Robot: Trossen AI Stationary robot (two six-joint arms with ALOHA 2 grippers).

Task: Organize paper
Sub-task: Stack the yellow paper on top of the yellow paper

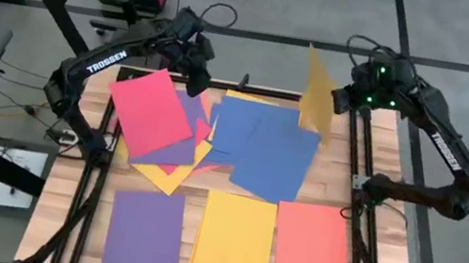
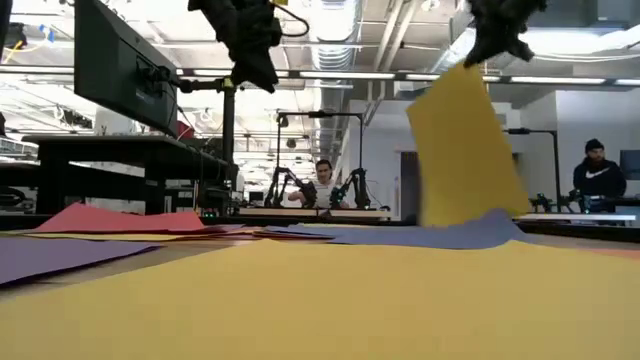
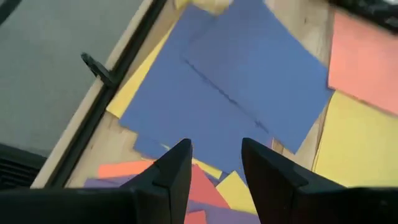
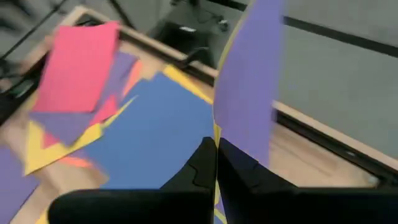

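Note:
A loose pile of paper lies at the table's middle: a red sheet (image 1: 150,113) on top at the left, blue sheets (image 1: 265,146) at the right, purple and yellow ones under them. Sheets lie along the near edge: purple (image 1: 145,236), yellow (image 1: 234,246) and orange-red (image 1: 314,255). My right gripper (image 1: 342,100) is shut on a yellow sheet (image 1: 319,93) raised over the pile's far right. My left gripper (image 1: 198,73) hovers open above the pile's far left, with the blue sheets (image 3: 236,93) below its fingers (image 3: 177,168). My right gripper pinches the yellow sheet at its top edge (image 2: 470,68) between its two fingers, which come from above and point down. The sheet hangs below them, nearly upright (image 2: 465,150). In the wrist view its face (image 4: 249,81) looks purple with a yellow rim; one layer or several, I cannot tell.
A black frame rail (image 1: 98,147) runs along the table's left side and another (image 1: 361,201) along the right. Bare wood (image 1: 59,207) shows at the left. People (image 2: 322,180) and other arms stand in the room far behind the table.

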